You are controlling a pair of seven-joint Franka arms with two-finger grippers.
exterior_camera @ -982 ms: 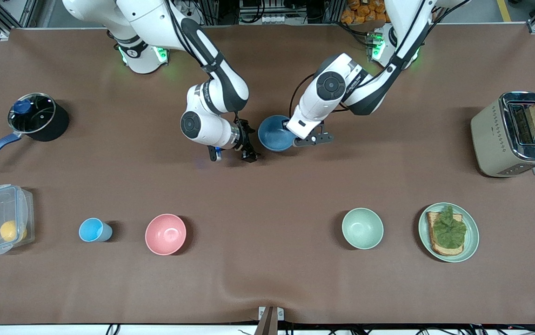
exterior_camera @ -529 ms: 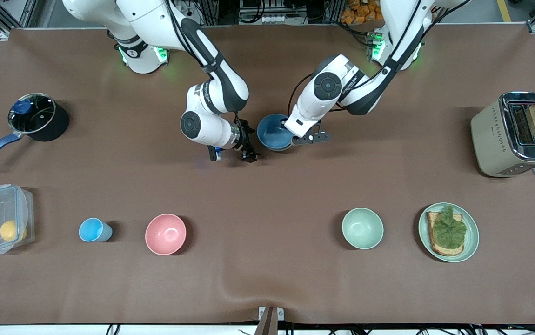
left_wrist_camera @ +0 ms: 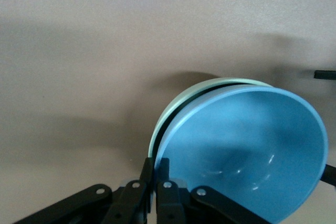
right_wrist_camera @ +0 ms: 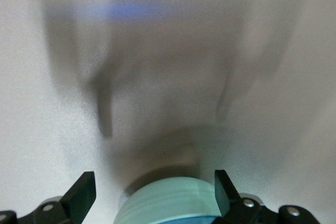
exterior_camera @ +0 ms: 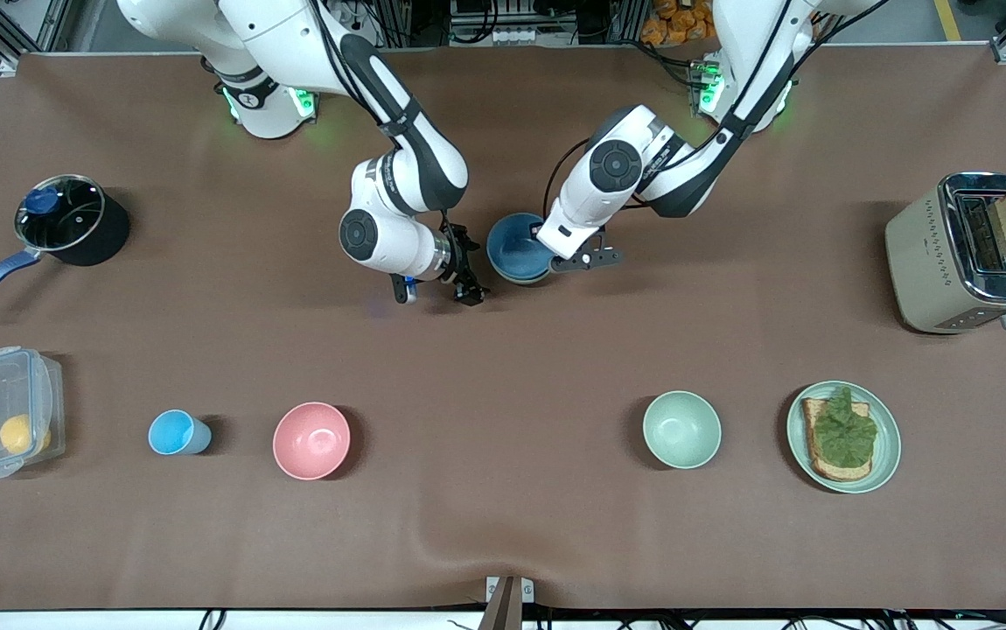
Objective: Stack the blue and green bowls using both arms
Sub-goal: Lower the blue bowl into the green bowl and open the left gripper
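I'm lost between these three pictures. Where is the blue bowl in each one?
Front view: blue bowl between the two arms, sitting in the green bowl.
Left wrist view: large blue bowl, gripped at its rim.
Right wrist view: only a blue sliver at the bottom edge.
Shared landmark: the green bowl's rim beneath it.

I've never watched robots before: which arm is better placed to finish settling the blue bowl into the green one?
Left. The left gripper pinches the rim of the blue bowl, which sits tilted in the green bowl; the right gripper is open beside them.
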